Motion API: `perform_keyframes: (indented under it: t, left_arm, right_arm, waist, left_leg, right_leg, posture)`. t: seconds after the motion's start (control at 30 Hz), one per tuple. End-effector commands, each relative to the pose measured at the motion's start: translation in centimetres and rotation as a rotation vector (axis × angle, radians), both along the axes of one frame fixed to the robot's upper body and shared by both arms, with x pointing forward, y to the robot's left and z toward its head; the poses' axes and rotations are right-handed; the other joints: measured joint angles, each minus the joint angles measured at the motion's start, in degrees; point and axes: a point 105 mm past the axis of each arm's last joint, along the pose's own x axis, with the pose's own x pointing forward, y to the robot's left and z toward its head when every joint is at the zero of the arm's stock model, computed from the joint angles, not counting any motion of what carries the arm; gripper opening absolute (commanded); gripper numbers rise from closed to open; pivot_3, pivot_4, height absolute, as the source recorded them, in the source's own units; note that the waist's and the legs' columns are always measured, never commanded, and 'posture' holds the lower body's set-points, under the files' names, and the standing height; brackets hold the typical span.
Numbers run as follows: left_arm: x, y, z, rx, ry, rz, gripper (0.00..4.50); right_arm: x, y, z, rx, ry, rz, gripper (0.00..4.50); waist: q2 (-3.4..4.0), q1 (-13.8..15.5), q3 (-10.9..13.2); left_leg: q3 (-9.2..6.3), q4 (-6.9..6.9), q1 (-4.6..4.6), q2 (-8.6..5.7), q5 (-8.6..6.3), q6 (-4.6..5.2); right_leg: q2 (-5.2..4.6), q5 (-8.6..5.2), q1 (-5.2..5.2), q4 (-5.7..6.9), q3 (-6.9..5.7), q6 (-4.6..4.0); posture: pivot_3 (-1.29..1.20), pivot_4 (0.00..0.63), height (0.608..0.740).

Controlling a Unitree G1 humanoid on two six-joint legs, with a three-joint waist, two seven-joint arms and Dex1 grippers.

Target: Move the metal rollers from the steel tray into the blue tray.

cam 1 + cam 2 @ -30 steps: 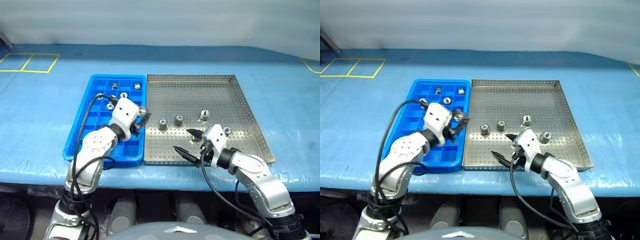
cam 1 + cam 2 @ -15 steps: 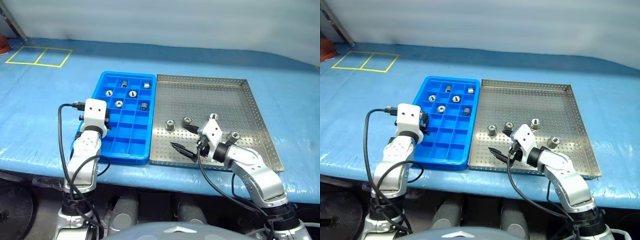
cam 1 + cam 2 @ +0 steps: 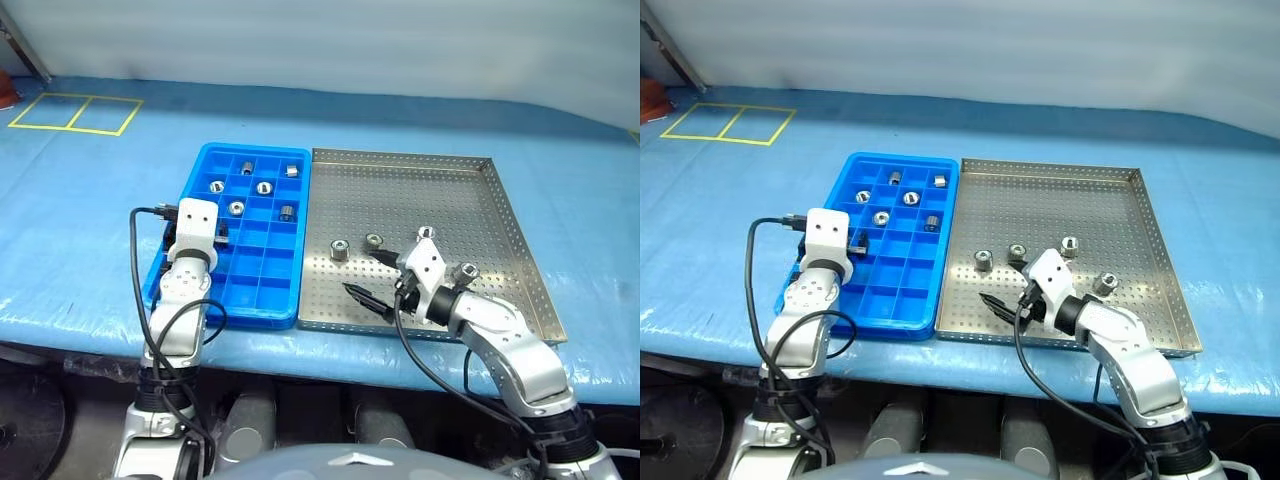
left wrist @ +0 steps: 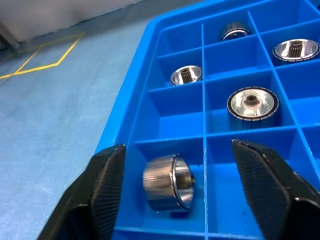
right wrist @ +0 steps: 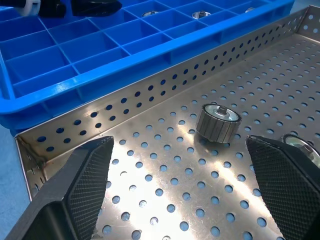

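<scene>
Head stereo pair looking down over both trays, left wrist close inside blue tray (image 4: 150, 75), right wrist low over steel tray (image 5: 210, 195)

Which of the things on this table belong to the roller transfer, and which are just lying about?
Job:
metal rollers
steel tray
blue tray

Just there:
yellow tape marks
blue table covering

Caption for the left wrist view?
Open left gripper over the blue tray, a metal roller lying between its fingers.
</scene>
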Motion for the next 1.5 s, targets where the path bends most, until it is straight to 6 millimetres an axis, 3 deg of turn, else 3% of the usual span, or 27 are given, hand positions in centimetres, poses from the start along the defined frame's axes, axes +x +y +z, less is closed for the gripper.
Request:
perform_keyframes:
  t: [0.03,0.07,0.2,0.3,0.4,0.83,1.27,1.5]
  left_arm:
    - [0.7,-3.5,5.1,-0.082,-0.241,-0.144,4.45]
    - [0.7,-4.4,5.8,-0.105,-0.272,-0.187,4.45]
    - [-0.2,-12.3,6.6,-0.212,-0.253,-0.662,4.45]
    - [-1.2,-15.3,4.7,-0.133,-0.108,-0.884,4.45]
    - [-1.6,-16.5,2.5,-0.016,0.023,-0.992,4.45]
    - [-0.3,-16.7,-2.3,0.157,0.243,-0.996,4.45]
    - [1.3,-16.9,-3.6,0.279,0.304,-0.935,4.45]
    - [0.8,-17.0,-4.5,0.316,0.399,-0.965,4.45]
  right_arm:
    - [0.0,-0.2,1.4,0.011,-0.063,-0.014,4.50]
    - [-0.1,-0.2,1.4,0.011,-0.063,-0.017,4.50]
    - [-0.1,-0.5,1.5,0.007,-0.070,-0.031,4.50]
    - [-0.2,-0.7,1.5,-0.003,-0.076,-0.046,4.50]
    - [-0.4,-0.9,1.5,-0.003,-0.080,-0.061,4.50]
    - [-1.3,-1.1,1.1,0.010,-0.080,-0.110,4.50]
    - [-1.1,-1.1,1.1,0.022,-0.094,-0.140,4.50]
    - [-1.1,-1.3,1.1,0.026,-0.098,-0.163,4.50]
  waist:
    - [-0.01,0.0,0.0]
    - [-0.01,0.2,0.0]
    - [-0.01,-0.1,0.0]
    - [-0.01,-0.8,0.0]
    - [0.02,-1.8,0.0]
    - [0.04,-4.1,0.0]
    - [0.13,-5.0,-0.1]
    - [0.13,-5.6,-0.1]
  left_leg:
    - [0.00,0.01,-0.01,0.00,0.01,-0.01]
    - [0.00,0.01,-0.01,0.00,0.01,-0.01]
    - [0.03,0.02,-0.02,-0.03,0.01,-0.03]
    - [0.05,0.00,-0.02,-0.04,0.01,-0.03]
    - [0.03,-0.02,0.02,-0.02,0.01,-0.02]
    - [0.01,-0.01,0.05,-0.01,0.02,-0.01]
    - [0.03,0.00,0.12,-0.02,0.02,0.00]
    - [0.02,-0.02,0.11,-0.01,0.02,0.00]
  right_leg:
    - [0.00,0.00,0.00,0.00,0.00,0.00]
    - [-0.01,0.01,0.01,0.00,0.00,0.01]
    - [-0.03,0.01,0.02,-0.03,0.01,0.01]
    - [-0.03,0.01,0.01,-0.05,0.03,0.01]
    - [0.00,0.00,0.00,0.01,0.03,0.00]
    - [0.01,-0.01,0.01,0.04,0.04,0.00]
    - [0.01,0.00,0.06,0.06,0.07,0.01]
    - [0.01,-0.01,0.06,0.06,0.07,0.01]
  posture:
    - [0.18,0.150,0.740]
    - [0.18,0.150,0.740]
    - [0.14,0.150,0.740]
    - [0.11,0.150,0.740]
    - [0.08,0.150,0.740]
    - [0.03,0.150,0.740]
    - [0.00,0.150,0.740]
    - [-0.01,0.150,0.740]
